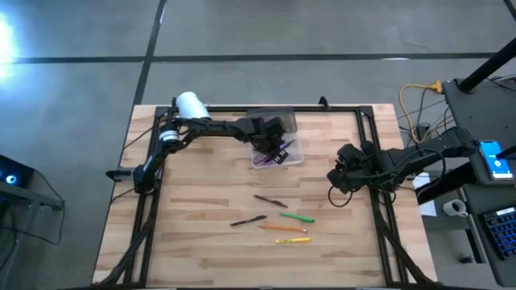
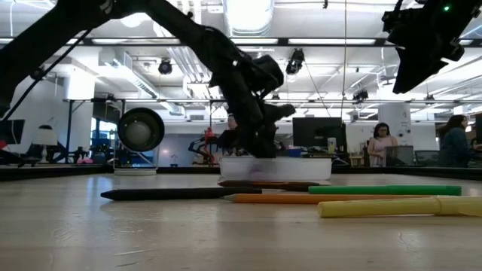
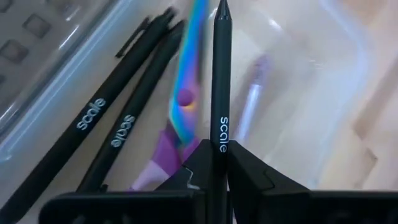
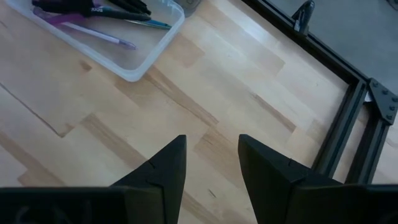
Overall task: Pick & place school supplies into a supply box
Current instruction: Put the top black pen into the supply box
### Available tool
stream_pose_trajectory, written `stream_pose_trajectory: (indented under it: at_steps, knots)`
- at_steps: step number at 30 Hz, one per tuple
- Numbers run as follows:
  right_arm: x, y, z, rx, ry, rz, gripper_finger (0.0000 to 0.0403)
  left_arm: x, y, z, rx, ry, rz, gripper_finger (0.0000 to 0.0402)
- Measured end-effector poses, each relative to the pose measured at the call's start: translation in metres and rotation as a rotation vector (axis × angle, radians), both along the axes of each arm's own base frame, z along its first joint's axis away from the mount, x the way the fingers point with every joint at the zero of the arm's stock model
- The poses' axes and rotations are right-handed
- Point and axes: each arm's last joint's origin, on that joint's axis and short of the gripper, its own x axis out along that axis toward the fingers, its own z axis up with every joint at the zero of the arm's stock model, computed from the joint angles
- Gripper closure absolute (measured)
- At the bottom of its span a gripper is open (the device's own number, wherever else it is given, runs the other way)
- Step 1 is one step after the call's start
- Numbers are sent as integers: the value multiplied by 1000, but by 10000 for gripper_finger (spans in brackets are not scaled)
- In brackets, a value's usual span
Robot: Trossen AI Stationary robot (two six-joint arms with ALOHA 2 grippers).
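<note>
Left gripper (image 3: 214, 171) clamps a black pen (image 3: 220, 81) over the box (image 1: 292, 155) near the table's far edge. Lower it flat beside the scissors (image 3: 186, 106), then release. Right gripper (image 4: 211, 163) waits with fingers apart near the right edge.

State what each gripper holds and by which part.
The left gripper, over the supply box, pinches a black pen near its middle. The right gripper is open and holds nothing.
</note>
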Motion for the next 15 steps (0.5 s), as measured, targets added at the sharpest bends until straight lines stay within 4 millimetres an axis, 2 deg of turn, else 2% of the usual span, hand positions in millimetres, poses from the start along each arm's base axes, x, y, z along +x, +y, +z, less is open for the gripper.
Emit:
stream_pose_trajectory:
  at_steps: [6,15]
  knots:
    - [0,-1,0,-1,1,-3,266,0,0,-4,-28,-36,-1,385]
    - [0,-1,0,4,-1,-3,266,5,9,2,-19,-93,29,382]
